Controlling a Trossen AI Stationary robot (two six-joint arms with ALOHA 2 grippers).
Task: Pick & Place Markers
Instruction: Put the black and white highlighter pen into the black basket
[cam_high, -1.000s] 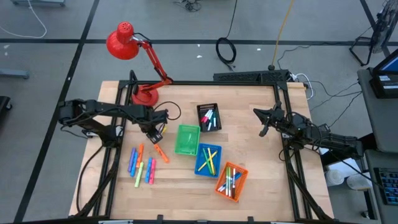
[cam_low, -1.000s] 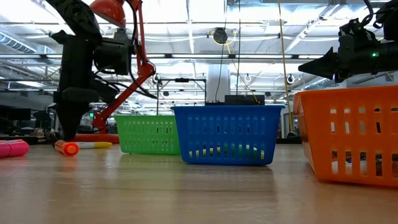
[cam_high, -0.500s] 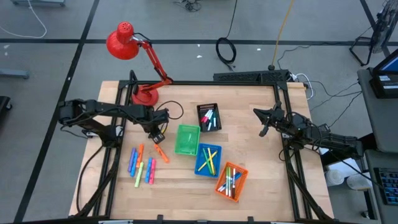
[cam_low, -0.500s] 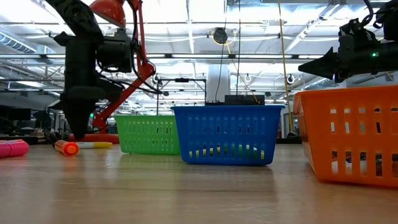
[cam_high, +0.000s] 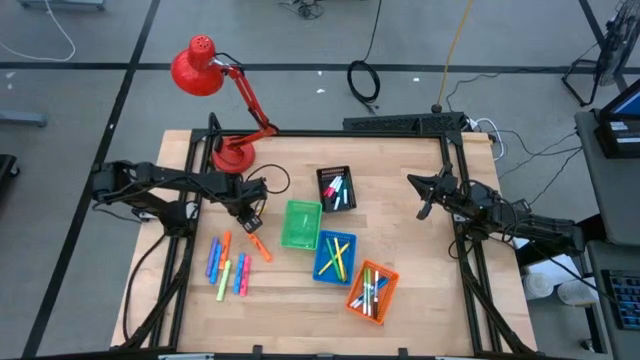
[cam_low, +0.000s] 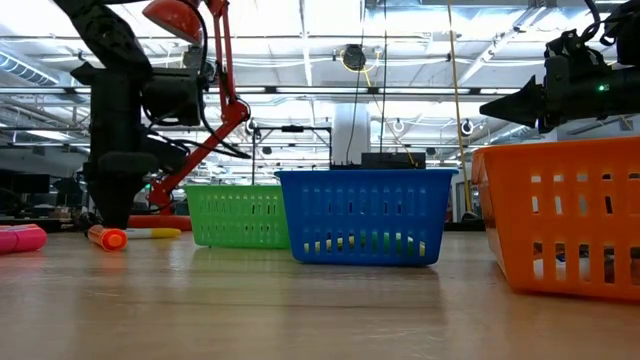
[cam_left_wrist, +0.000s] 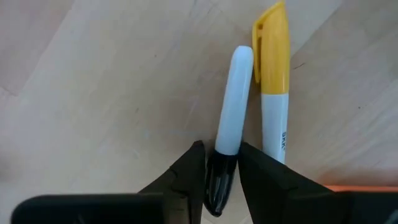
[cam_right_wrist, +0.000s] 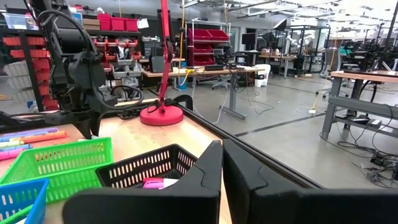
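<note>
workshop floor and benches lie beyond a pale wooden table (cam_high: 400, 290) carrying a red lamp (cam_high: 215, 75) and four mesh baskets. the left gripper (cam_left_wrist: 221, 167) is down at the board just left of the green basket (cam_high: 301, 224), its jaws pinching the black cap of a white marker (cam_left_wrist: 231, 127). that marker's long axis runs straight ahead from the fingers, flat on the wood, with a yellow-capped marker (cam_left_wrist: 273, 74) lying parallel just beside it. more markers (cam_high: 228, 265) lie loose nearby. the right gripper (cam_high: 425, 205) waits well apart near the table's right edge, fingers pressed together.
</note>
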